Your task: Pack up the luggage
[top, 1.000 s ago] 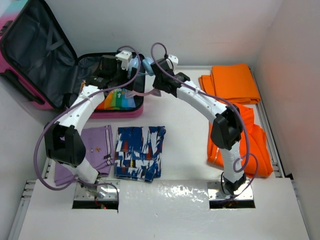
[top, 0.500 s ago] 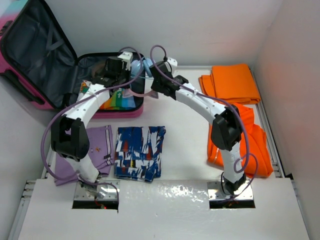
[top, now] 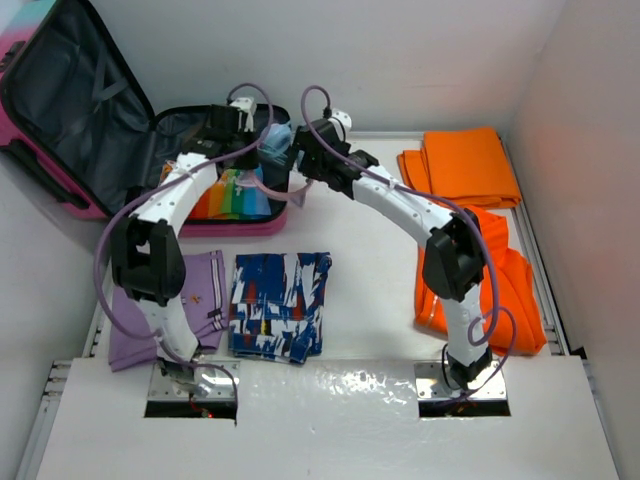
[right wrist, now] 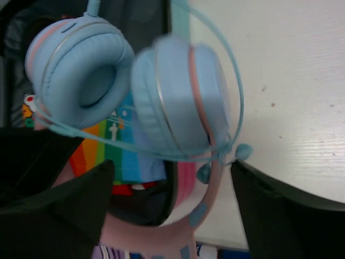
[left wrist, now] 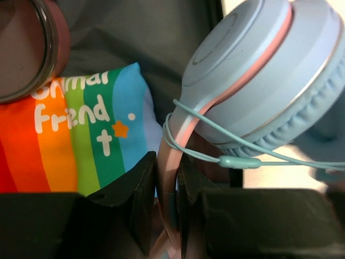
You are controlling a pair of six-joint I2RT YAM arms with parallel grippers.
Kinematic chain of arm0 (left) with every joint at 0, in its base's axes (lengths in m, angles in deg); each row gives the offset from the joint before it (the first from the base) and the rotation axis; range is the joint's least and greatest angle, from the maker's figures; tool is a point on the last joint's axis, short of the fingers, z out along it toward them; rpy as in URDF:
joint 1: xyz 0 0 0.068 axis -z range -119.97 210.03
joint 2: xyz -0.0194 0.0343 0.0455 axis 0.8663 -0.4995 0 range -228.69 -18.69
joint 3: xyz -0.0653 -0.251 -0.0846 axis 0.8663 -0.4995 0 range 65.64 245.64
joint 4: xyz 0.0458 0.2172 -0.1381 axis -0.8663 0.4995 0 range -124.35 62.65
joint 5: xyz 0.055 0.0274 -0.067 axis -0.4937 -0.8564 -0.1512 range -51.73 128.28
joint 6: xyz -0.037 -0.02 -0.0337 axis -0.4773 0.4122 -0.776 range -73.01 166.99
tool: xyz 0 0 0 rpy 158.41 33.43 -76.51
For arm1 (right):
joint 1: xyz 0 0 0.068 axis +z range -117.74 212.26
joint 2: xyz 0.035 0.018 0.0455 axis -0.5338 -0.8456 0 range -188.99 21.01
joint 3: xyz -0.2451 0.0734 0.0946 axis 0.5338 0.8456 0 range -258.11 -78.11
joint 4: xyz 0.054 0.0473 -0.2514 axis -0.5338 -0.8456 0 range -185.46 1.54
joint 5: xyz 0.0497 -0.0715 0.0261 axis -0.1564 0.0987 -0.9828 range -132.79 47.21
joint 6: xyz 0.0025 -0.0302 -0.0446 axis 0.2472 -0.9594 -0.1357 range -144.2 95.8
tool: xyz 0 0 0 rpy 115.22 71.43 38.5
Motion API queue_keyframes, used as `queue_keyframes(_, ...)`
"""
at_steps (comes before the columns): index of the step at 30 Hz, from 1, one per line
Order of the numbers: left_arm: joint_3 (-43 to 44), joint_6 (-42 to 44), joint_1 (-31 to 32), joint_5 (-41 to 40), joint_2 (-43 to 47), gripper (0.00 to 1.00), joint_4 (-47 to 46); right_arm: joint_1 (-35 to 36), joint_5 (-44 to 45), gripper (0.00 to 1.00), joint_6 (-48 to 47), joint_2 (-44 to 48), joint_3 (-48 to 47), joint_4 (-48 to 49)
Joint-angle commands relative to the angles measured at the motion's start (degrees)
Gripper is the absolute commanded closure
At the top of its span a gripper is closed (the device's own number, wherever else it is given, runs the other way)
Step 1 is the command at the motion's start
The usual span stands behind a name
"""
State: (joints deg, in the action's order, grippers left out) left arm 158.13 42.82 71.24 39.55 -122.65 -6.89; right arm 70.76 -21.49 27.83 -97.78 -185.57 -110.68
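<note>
The luggage point(top: 70, 100) lies open at the back left, its dark grey lining showing, with a rainbow-striped folded cloth point(top: 235, 195) in its lower half. Light blue and pink headphones point(top: 280, 138) hang over the luggage's right rim. My left gripper point(left wrist: 167, 183) is shut on the pink headband of the headphones point(left wrist: 253, 70), above the rainbow cloth point(left wrist: 81, 145). My right gripper point(right wrist: 172, 189) is open, its fingers point(right wrist: 64, 205) standing wide on either side of the headband of the headphones point(right wrist: 172, 102) without touching it.
A purple shirt point(top: 195, 300) and blue patterned shorts point(top: 280, 305) lie folded at the front. Orange garments point(top: 465, 165) sit at the back right, with more orange cloth point(top: 500, 290) beside the right arm. A round pink object with a metal rim point(left wrist: 32, 48) lies in the luggage.
My left gripper reached the headphones and shut on the headband. My right gripper, shut before, has opened and let the headband go.
</note>
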Motion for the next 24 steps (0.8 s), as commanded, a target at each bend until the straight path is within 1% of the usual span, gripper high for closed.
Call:
queue_keyframes(1, 7.6, -4.5, -4.0, 6.3, -3.2, 1.0, 0.9, 0.3, -2.7, 0.09, -3.9, 4.4, -0.7, 6.4)
queue_keyframes(3, 8.8, -6.2, -6.9, 9.0, -5.2, 1.0, 1.6, 0.3, -4.0, 0.02, -6.4, 6.1, 0.7, 8.8)
queue_keyframes(6, 10.7, -9.1, -10.6, 12.9, -6.9, 1.0, 0.8, 0.3, -4.7, 0.01, -8.9, 8.6, 2.7, 12.0)
queue_keyframes(8, 11.0, -9.8, -11.6, 13.2, -7.0, 1.0, -0.8, 0.3, -4.8, 0.01, -10.0, 9.4, 3.2, 12.8)
queue_keyframes(9, 11.9, -9.5, -12.6, 12.4, -7.3, 1.0, -1.1, 0.3, -4.8, 0.01, -10.5, 10.2, 3.7, 12.8)
queue_keyframes(13, 15.7, -8.8, -12.9, 7.4, -9.5, 1.0, -1.6, 0.3, -4.4, 0.01, -12.0, 12.6, 6.4, 12.9)
queue_keyframes(17, 17.2, -10.4, -13.1, 3.0, -11.7, 1.0, -4.3, 0.3, -3.5, 0.01, -13.1, 15.9, 12.6, 13.8)
queue_keyframes(21, 19.7, -9.9, -13.2, 1.6, -13.7, 1.0, -2.8, 0.2, -2.5, 0.01, -14.1, 18.8, 16.6, 13.5)
queue_keyframes(24, 16.6, -6.9, -14.4, 3.9, -11.0, 1.0, -3.4, 0.2, -2.3, 0.01, -16.3, 21.0, 18.7, 12.4)
